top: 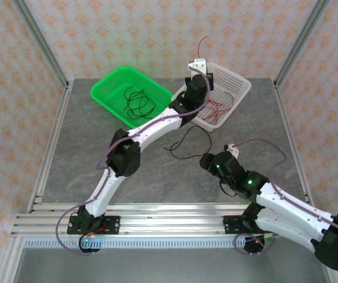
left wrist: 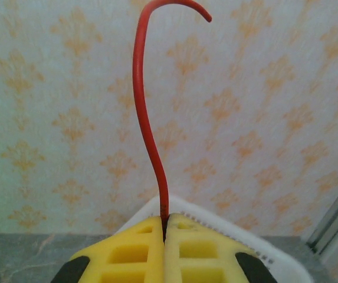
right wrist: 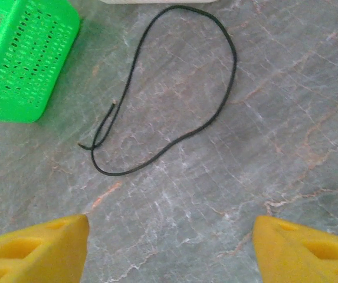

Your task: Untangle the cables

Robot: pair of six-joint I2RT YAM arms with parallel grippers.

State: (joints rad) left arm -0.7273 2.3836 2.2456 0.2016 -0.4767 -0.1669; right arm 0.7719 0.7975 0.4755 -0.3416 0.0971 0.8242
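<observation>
Left fingers (left wrist: pixel 136 253) pinch a red cable (left wrist: pixel 142 106) — seemingly over the white basket (left wrist: pixel 257 246) — while right fingers (right wrist: pixel 45 247) (spread wide) hover above a black cable (right wrist: pixel 230 71).

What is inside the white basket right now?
Loose red cables lie in the white basket. The left arm covers its left part, so anything there is hidden.

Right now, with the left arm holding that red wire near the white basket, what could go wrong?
The red cable is pinched only at the tips of the shut left gripper, so it might slip. Its free end curls high and could land outside the white basket on release. The black cable lies flat on the table ahead of the open right gripper; a grasp may miss something so thin.
</observation>
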